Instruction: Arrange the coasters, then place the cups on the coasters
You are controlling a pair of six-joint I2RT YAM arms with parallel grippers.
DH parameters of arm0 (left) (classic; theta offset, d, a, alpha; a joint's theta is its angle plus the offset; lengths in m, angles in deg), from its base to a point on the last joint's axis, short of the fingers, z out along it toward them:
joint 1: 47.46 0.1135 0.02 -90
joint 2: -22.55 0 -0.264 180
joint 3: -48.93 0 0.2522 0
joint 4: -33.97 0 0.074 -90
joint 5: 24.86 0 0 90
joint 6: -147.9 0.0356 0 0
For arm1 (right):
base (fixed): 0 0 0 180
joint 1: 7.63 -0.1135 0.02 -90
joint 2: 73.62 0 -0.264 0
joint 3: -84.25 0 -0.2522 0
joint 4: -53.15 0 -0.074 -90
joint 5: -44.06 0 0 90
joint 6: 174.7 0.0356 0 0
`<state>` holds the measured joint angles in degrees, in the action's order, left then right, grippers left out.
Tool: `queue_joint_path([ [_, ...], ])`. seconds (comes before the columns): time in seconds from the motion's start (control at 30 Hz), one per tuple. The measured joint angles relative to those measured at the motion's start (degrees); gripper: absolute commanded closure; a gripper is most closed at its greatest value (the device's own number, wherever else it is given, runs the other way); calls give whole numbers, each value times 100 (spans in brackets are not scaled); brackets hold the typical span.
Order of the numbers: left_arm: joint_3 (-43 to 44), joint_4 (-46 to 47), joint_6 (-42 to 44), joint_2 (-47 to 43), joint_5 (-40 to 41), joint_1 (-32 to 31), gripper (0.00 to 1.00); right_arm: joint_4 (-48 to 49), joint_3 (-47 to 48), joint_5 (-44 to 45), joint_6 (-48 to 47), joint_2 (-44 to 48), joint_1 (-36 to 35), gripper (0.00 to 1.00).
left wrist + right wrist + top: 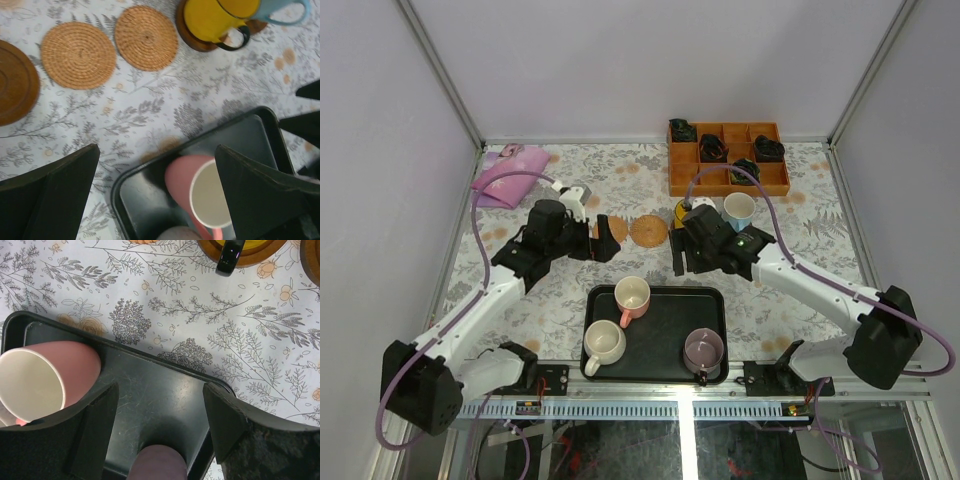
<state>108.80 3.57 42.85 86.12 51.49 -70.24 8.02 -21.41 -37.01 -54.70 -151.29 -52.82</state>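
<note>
Up close, right gripper (160,390) spread wide, empty, at the black tray (20,320) far edge. Likewise left gripper (157,160), fully parted just beyond the tray's far-left corner. On the tray, pink cup (632,296) upright, axis vertical, handle toward the tray's near edge. Beyond the tray, yellow cup (212,17) on a dark coaster (192,42).

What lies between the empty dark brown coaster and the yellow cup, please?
Two woven tan coasters lie side by side between the dark brown coaster and the yellow cup, seen in the left wrist view.

Bright, even overhead light; soft shadows; pink cup (182,177) slightly blurred.
</note>
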Motion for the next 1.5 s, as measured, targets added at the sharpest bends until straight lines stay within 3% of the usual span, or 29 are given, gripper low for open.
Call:
queue_joint_path([
  [0.4, -109, -984, -96, -1010, -162, -861, 0, -133, 116, 669, 369, 308, -13, 22],
  [0.8, -105, -1377, -721, -702, 50, -2173, 11, -116, 238, 994, 334, 433, -15, 20],
  [1.2, -2, -1663, -1875, -50, 1270, -3762, 12, -146, 214, 1119, 105, 1032, -13, 18],
  [1.5, 7, -1698, -2540, -24, 2079, -4087, 30, -170, 26, 1117, 31, 1167, -13, 18],
])
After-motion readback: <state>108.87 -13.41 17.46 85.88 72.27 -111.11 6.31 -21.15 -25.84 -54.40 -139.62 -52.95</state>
